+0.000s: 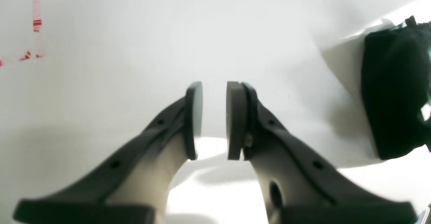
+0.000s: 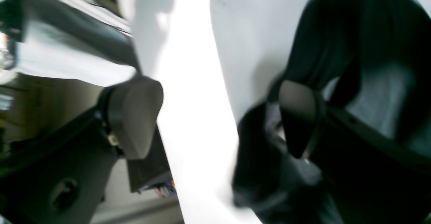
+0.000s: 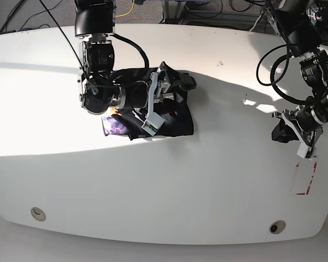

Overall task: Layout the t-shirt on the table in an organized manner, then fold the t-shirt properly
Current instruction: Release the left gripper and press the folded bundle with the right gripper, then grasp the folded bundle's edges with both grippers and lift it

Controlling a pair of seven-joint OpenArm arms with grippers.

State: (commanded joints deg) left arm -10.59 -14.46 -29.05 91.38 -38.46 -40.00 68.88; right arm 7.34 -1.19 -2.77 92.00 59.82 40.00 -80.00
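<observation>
- Two arms reach over the table (image 3: 169,180); the t-shirt (image 3: 177,117) lies crumpled left of centre in the base view, its purple patch (image 3: 113,126) showing.
- Right gripper (image 3: 156,101) hovers at the t-shirt, fingers wide apart, gripping nothing.
- Left gripper (image 1: 214,119), well apart near the red dashed mark (image 3: 305,183), has fingers slightly apart, empty.

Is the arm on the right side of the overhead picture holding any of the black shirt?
No. That left gripper hangs over bare white table, its jaws slightly apart and empty, while the shirt lies bunched under the other arm.
</observation>
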